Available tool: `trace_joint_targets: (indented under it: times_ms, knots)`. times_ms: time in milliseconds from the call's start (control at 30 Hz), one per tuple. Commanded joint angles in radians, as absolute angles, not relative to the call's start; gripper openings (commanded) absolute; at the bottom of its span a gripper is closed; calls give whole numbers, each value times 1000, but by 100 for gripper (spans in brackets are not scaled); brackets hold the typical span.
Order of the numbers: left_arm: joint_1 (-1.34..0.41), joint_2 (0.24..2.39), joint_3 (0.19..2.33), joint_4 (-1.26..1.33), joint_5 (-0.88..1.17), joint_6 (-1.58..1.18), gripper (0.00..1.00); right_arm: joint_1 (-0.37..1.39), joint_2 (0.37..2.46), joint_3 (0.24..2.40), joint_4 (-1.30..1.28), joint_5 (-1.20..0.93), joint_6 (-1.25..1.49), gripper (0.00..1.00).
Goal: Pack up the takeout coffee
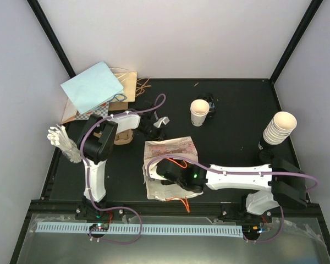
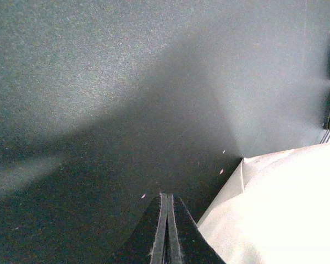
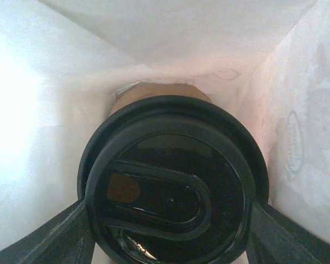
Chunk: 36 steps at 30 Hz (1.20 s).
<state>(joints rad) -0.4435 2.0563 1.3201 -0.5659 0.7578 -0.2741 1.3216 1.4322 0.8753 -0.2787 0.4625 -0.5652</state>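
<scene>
My right gripper (image 3: 173, 239) is closed around the takeout coffee cup (image 3: 173, 181). 1 finger (image 3: 66, 236) shows at the lower left of the right wrist view and the other at the lower right, both hard against the cup's black lid. The jaws stand fairly wide only because the cup fills them. The cup sits inside the paper bag (image 1: 176, 147), which lies at the centre of the top view, with my right arm reaching into it from the right. My left gripper (image 2: 166, 228) is fully closed on nothing. It hangs over the dark table (image 2: 99, 82), with a white corner of the bag at the lower right of its view.

I judge the cup light and thin-walled, so it would dent under a hard squeeze. The lid is smooth plastic, slippery, and could pop off if pinched. The best hold looks to be on the wall just under the lid, where the rim stiffens it. The bag is soft and will sag against the fingers.

The lid hides the whole cup body, so I cannot tell whether the fingers bear on the lid or on the wall below it. Nor can I tell whether the cup is full or what its base rests on. A brown edge (image 3: 154, 91) shows behind the lid, and I cannot say what it is. From above, the arm and the bag cover the grip. At upper centre stand 2 nested open cups (image 1: 199, 113), and a stack of cups (image 1: 279, 127) stands at the right.
</scene>
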Motion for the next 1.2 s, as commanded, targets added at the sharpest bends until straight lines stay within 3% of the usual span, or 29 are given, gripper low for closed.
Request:
trace_joint_targets:
  times_ms: [0,567,1167]
  knots:
    - [-462,2001,1296,-545,818,-295,2,1313,1473,891,-367,407,-513,45]
    - [-452,2008,1322,-540,787,-311,2,1385,1300,805,-254,644,-548,46]
    - [-466,2007,1307,-541,769,-305,2,1445,1162,818,-478,398,-387,45]
